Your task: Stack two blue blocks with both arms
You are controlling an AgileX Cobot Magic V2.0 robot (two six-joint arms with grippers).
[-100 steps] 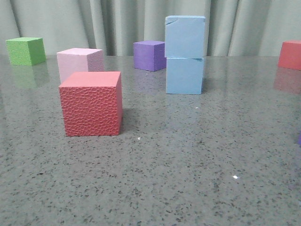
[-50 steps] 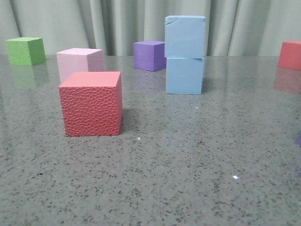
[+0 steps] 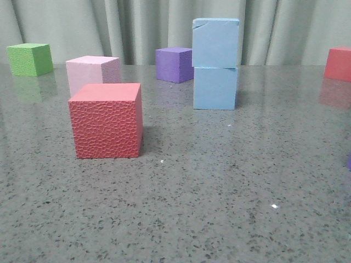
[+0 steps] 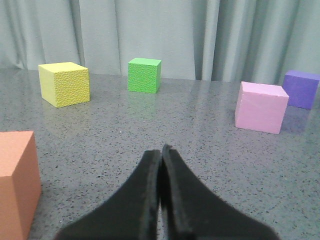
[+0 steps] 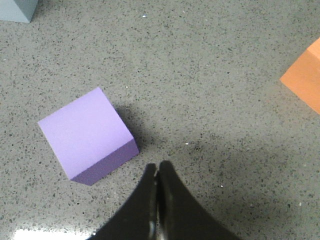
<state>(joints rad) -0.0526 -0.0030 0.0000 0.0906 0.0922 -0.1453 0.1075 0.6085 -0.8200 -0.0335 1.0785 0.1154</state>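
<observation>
In the front view two sky-blue blocks stand stacked behind the table's middle: the upper blue block (image 3: 215, 43) sits squarely on the lower blue block (image 3: 215, 88). No gripper shows in the front view. In the left wrist view my left gripper (image 4: 161, 151) is shut and empty, low over the grey table. In the right wrist view my right gripper (image 5: 157, 167) is shut and empty, well above the table, with a light purple cube (image 5: 87, 134) below to the left. A blue-grey corner (image 5: 17, 9) shows at the edge of the right wrist view.
The front view shows a red cube (image 3: 107, 120), a pink cube (image 3: 92, 72), a green cube (image 3: 30, 58), a dark purple cube (image 3: 174, 63) and another red cube (image 3: 338, 63). The left wrist view adds a yellow cube (image 4: 64, 83) and an orange cube (image 4: 16, 180). An orange cube (image 5: 306, 80) lies in the right wrist view.
</observation>
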